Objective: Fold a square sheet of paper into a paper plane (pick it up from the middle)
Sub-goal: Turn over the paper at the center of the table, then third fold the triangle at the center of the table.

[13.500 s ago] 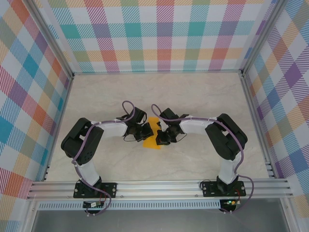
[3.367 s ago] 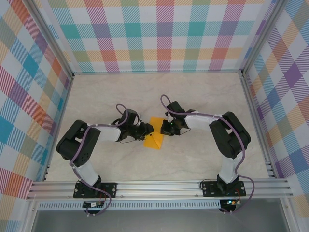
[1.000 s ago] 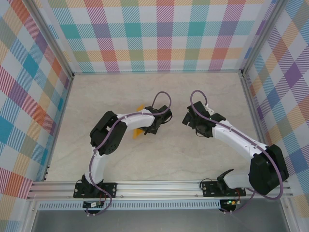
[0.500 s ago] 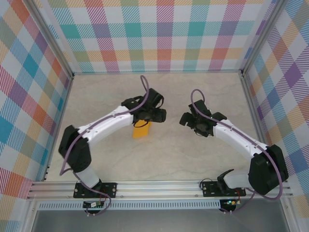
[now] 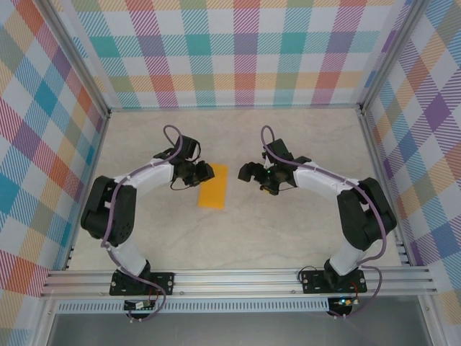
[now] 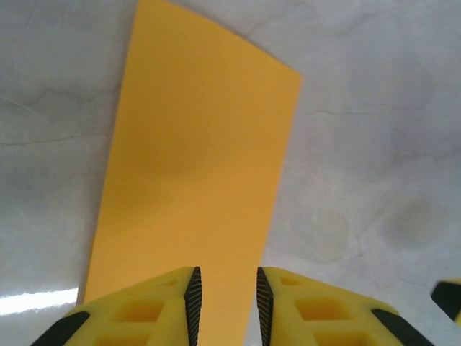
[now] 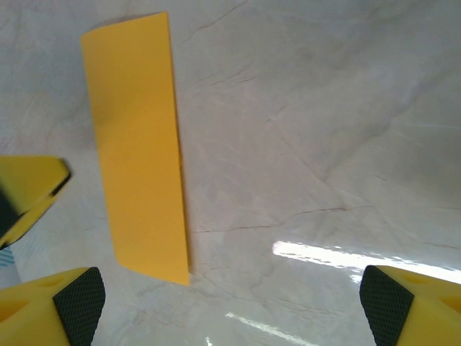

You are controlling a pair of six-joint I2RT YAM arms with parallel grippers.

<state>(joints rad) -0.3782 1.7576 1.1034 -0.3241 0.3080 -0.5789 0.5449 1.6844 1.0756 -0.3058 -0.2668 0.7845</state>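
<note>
Folded orange paper [image 5: 214,186] flat on table [image 5: 288,231], left jaws narrowly parted, seemingly above its edge, right jaws spread wide

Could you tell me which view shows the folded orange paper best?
The right wrist view: the folded orange paper lies whole and close. The left wrist view cuts off its near end; the top view shows it whole but small.

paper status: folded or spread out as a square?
Folded: the sheet of paper lies flat on the table as a narrow rectangle, not a square.
</note>
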